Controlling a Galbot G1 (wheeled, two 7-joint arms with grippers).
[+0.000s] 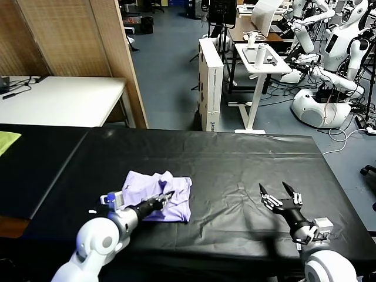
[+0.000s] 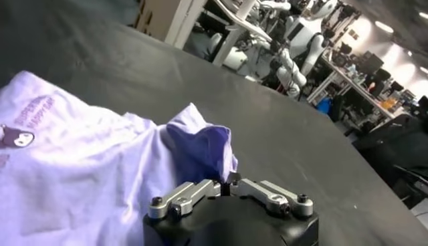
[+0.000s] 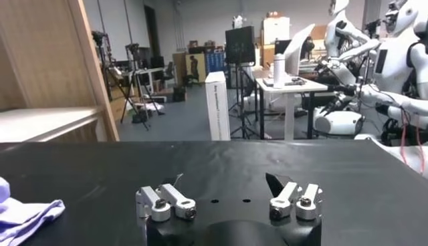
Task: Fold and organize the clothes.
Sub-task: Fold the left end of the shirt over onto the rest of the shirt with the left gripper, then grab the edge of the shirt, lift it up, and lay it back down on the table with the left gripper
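T-shirt lies bunched, near-left on the black table. Left gripper sits over its right edge; its fingers are nearly closed. Right gripper idles open, near-right. Likely between folds; next needs a fresh edge grasp.

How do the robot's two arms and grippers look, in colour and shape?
Both arms are glossy white with rounded shells and grey joint discs. Each wrist narrows to a black section. The left gripper and right gripper have slim black pointed fingers on silver metal links with visible screws. A small blue-marked part sits on the left wrist.
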